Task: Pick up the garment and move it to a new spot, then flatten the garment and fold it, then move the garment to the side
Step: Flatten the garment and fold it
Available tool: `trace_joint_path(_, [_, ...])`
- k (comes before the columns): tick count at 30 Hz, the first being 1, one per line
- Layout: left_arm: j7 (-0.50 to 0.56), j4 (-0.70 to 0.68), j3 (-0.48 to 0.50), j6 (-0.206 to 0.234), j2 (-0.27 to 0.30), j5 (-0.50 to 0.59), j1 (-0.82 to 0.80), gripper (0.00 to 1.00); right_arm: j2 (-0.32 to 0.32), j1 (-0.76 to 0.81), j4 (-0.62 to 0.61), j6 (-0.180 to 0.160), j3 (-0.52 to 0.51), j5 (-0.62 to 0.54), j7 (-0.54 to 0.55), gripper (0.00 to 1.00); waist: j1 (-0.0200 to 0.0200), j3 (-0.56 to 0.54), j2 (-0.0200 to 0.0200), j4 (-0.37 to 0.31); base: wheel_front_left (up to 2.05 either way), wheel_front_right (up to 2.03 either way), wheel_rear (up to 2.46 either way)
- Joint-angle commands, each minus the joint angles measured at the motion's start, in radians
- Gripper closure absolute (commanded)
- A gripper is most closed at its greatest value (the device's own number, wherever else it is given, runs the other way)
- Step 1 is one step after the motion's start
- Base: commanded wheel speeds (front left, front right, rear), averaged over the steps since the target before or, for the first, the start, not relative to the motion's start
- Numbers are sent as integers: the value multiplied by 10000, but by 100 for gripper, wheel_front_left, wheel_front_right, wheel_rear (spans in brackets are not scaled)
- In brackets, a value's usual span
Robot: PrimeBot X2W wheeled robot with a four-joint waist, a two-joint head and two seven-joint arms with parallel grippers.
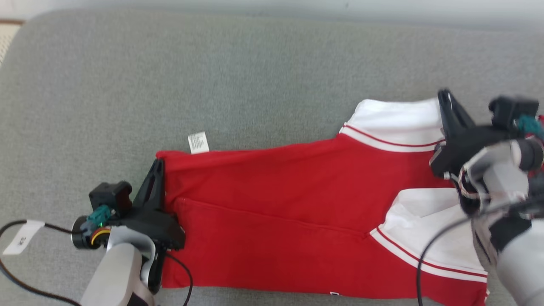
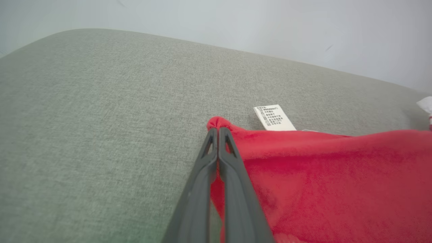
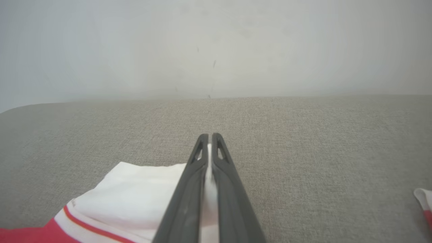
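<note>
The garment (image 1: 297, 199) is a red shirt with white, red-striped sleeves, lying lengthwise across the grey cushion (image 1: 212, 76). A white care label (image 1: 198, 142) sticks out at its far left edge. My left gripper (image 1: 158, 166) is shut on the red hem corner (image 2: 216, 123), with red cloth pinched between the fingers. My right gripper (image 1: 444, 95) is shut on the edge of the far white sleeve (image 3: 141, 192); white cloth shows between its fingers (image 3: 219, 158). The near white sleeve (image 1: 429, 229) lies flat beside the right forearm.
Grey cushion surface stretches wide beyond and left of the garment (image 2: 101, 101). A pale wall (image 3: 216, 47) rises behind the cushion's far edge. Black cables (image 1: 25, 225) with a white tag trail at the lower left.
</note>
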Motion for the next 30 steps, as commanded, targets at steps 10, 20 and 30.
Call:
trace_joint_path(10, [-8,-960,432,-277,27,455,1157,100,-351,3210,-2508,-1,-732,510,-340,100,0,-1368,1,-446,0,0,0])
trace_joint_path(20, [-8,-1990,706,-401,28,613,2240,100,269,5593,-4049,-1,-2348,-97,-349,100,0,-1524,1,-531,0,0,0])
trace_joint_path(30, [-8,-2423,657,-271,27,412,3405,100,996,6920,-4802,-1,-3156,-511,-350,100,0,-1735,1,-487,0,0,0])
